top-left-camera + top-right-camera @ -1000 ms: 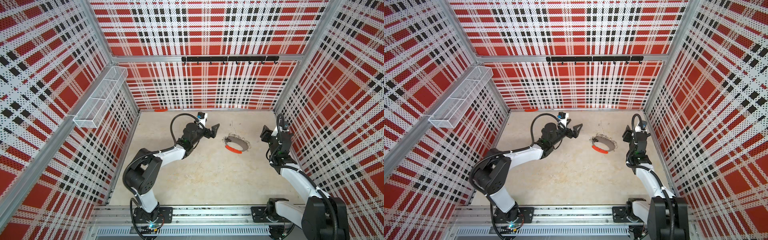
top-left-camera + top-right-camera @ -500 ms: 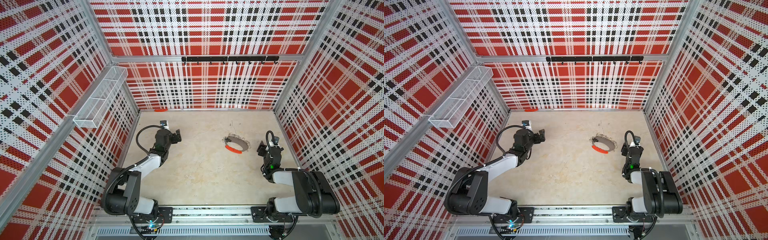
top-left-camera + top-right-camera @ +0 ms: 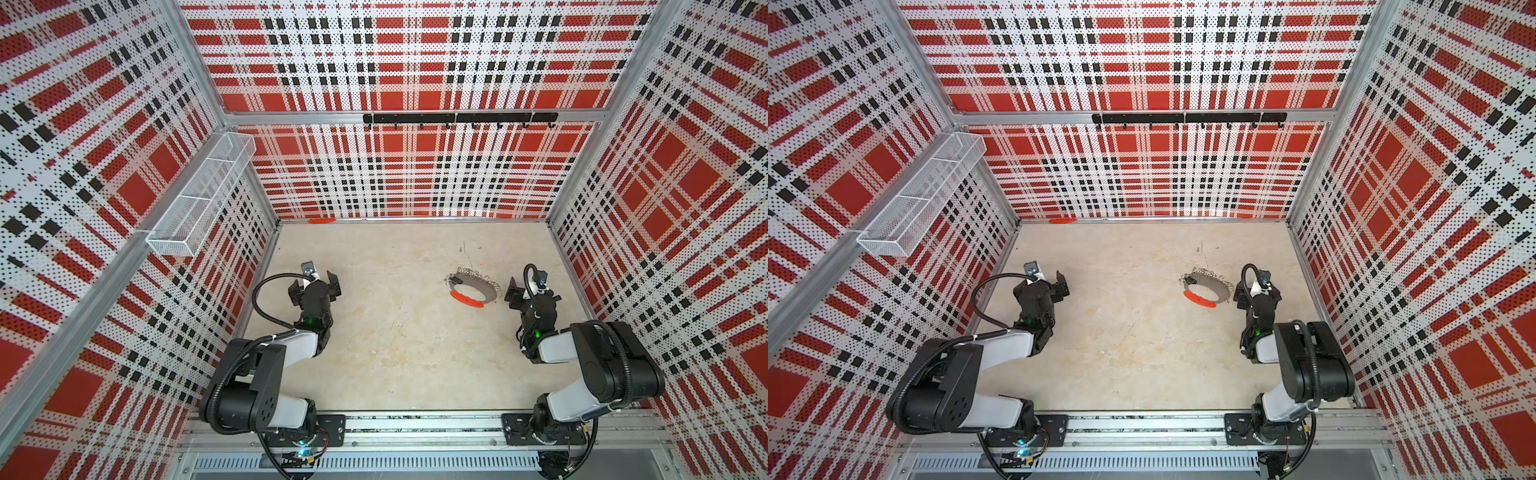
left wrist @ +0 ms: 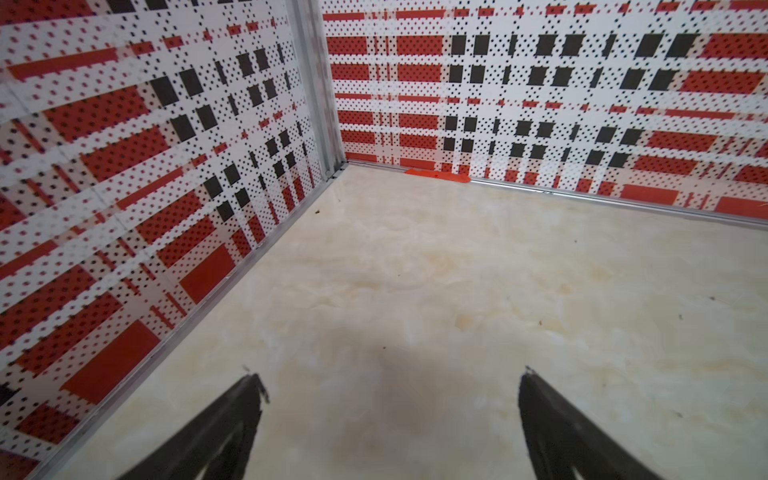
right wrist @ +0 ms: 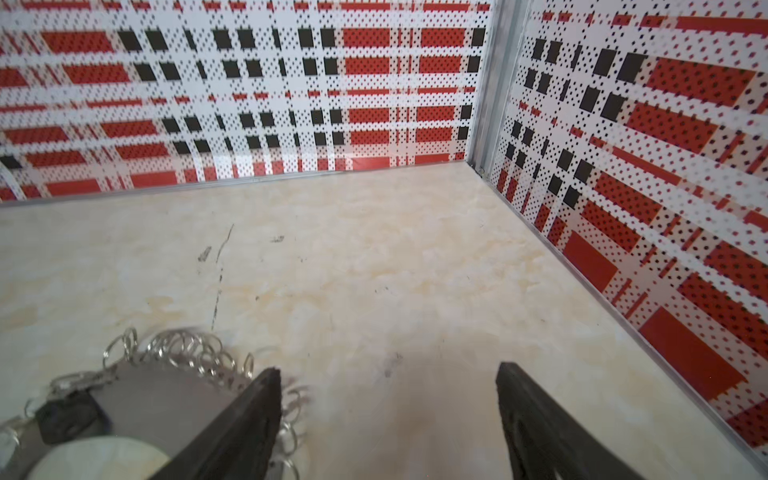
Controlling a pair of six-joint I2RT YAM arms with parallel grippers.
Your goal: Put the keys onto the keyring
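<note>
The keyring [image 3: 478, 286] [image 3: 1209, 286] lies flat on the floor at right of centre, a wide hoop edged with small silver rings and a red-orange segment [image 3: 467, 298] at its near side. The keys' black tag [image 3: 455, 279] [image 5: 68, 415] rests at the hoop's left rim among the rings; I cannot tell whether it is linked to one. My right gripper [image 3: 533, 291] [image 3: 1256, 291] [image 5: 388, 370] stands open just right of the keyring, one finger [image 5: 249, 415] over its edge rings, nothing between the fingers. My left gripper [image 3: 313, 286] [image 3: 1040, 286] [image 4: 390, 376] is open and empty near the left wall.
A lone red-orange strip [image 3: 322, 220] [image 4: 436, 175] lies against the back wall at left. A white wire basket [image 3: 199, 199] hangs on the left wall and a black hook rail [image 3: 459, 118] on the back wall. Plaid walls enclose the floor on three sides.
Both arms have drawn back and folded low. The left gripper went from mid-floor to the left wall. The right gripper dropped beside the keyring and opened wider.
</note>
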